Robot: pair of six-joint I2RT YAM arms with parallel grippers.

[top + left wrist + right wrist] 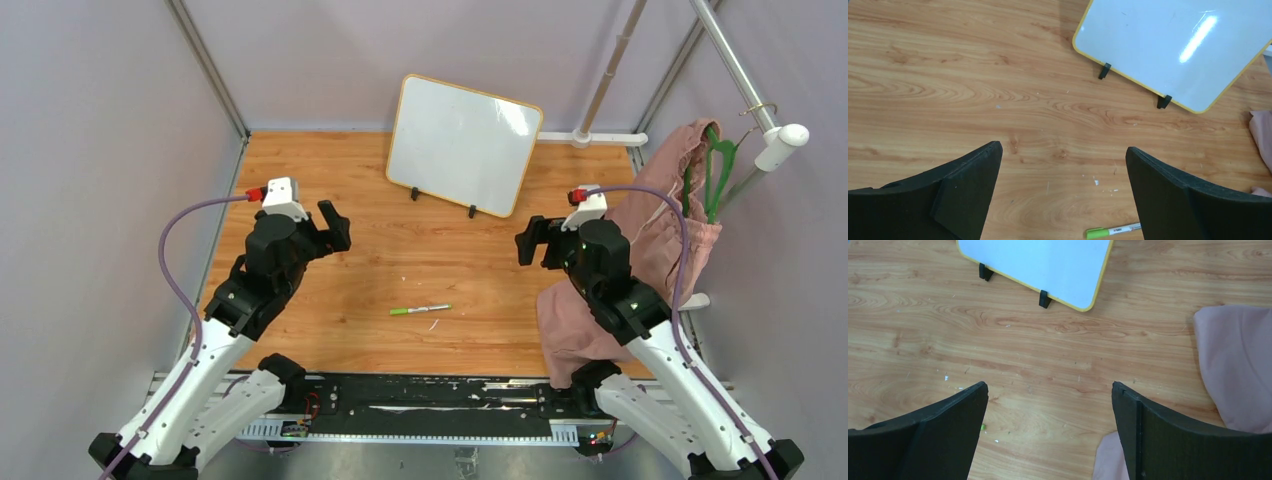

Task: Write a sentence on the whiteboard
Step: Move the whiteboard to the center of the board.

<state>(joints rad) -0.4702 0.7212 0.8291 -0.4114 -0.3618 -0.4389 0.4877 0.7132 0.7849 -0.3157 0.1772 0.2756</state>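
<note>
Up back, the yellow-rimmed white board (pixel 465 145) stood blank.
The left gripper (pixel 1063 148) and right gripper (pixel 1049 385) gaped empty; green-capped white pen (pixel 420 310) likely needed grabbing.

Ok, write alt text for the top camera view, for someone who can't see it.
A blank whiteboard with a yellow rim stands propped at the far side of a wooden table, and a green-capped marker lies flat in the middle. The left gripper and right gripper hover open either side, holding nothing; pink cloth sits at right.
</note>
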